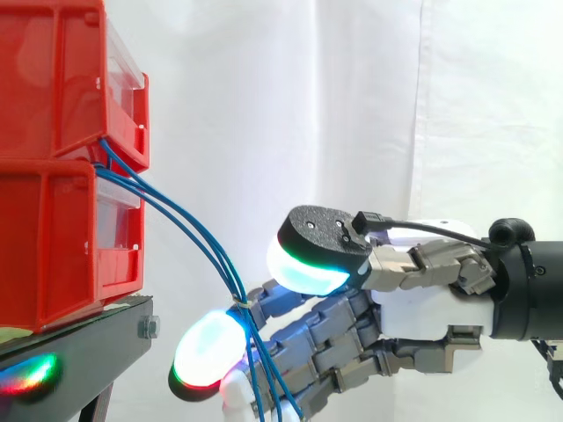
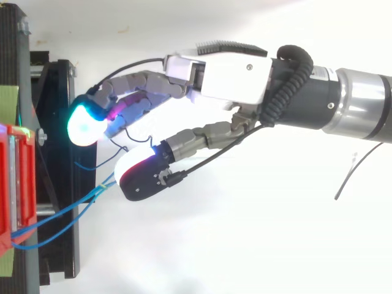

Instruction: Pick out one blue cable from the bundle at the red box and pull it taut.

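In the side view, the blue cables (image 1: 227,272) leave the gap between the two stacked red bins (image 1: 53,176) at the left. They run down and to the right as a close bundle, away from the bins and over the edge of the black stand (image 1: 79,352). At a small pale tie they bend and drop almost straight down. The hand (image 1: 413,303) comes in level from the right with its fingers stretched toward the bins. That bend lies right against the fingers, below and just left of the thumb's glowing pad (image 1: 308,268) and above the lower fingertips (image 1: 207,347). The bundle's long axis therefore crosses the hand's reach at a slant, and the free ends hang down past the fingers. In the top view, the cables (image 2: 98,193) come from the red bin (image 2: 18,184) at the left edge. They rise across the stand (image 2: 61,122) and converge at the thumb's tip (image 2: 138,177). The other fingertips (image 2: 82,122) lie well to the far side, with a clear gap between them and the thumb. The hand (image 2: 226,73) looks loosely spread, with the thumb held apart, and no cable is visibly pinched. The bundle sits at the mouth of that gap on the thumb's side, touching or nearly touching. Judging from this, the coming move needs one strand separated from the rest and caught between thumb and finger. The pull would then go rightward, away from the bins and along the line of the cables.
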